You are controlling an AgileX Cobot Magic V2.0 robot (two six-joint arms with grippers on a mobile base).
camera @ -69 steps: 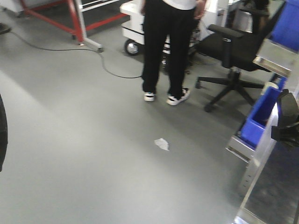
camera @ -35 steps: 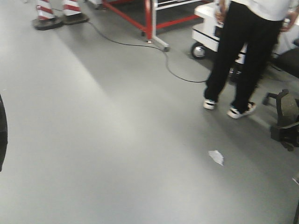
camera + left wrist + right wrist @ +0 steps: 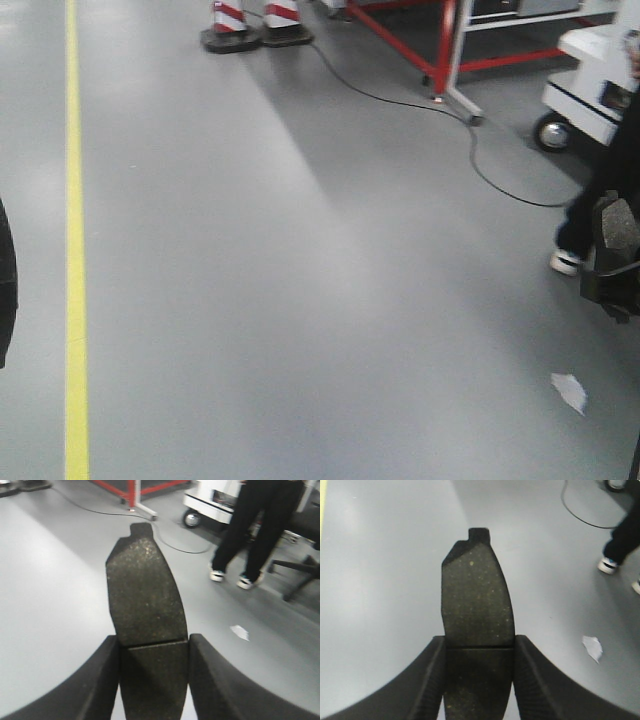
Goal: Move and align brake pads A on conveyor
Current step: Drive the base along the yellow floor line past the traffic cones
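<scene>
Each of my grippers holds one brake pad A over bare grey floor. In the left wrist view the left gripper [image 3: 153,642] is shut on a dark gritty pad [image 3: 145,595], its groove level with the fingertips and its tabbed end pointing away. The right wrist view has the right gripper [image 3: 479,642] shut the same way on another speckled pad [image 3: 476,595]. From the front view that right pad [image 3: 616,225] shows edge-on at the far right. The conveyor is out of view.
A yellow floor line [image 3: 72,250] runs down the left. Striped cones [image 3: 230,25], a red frame [image 3: 445,45], a black cable [image 3: 480,160] and a white cart [image 3: 595,85] stand at the back right. A person [image 3: 260,530] and an office chair [image 3: 300,570] stand nearby; a paper scrap [image 3: 570,390] lies on the floor.
The front view has swung left: the person, chair and blue bins slid out to the right, while the cones and yellow line came in. The right pad stays at the frame's right edge.
</scene>
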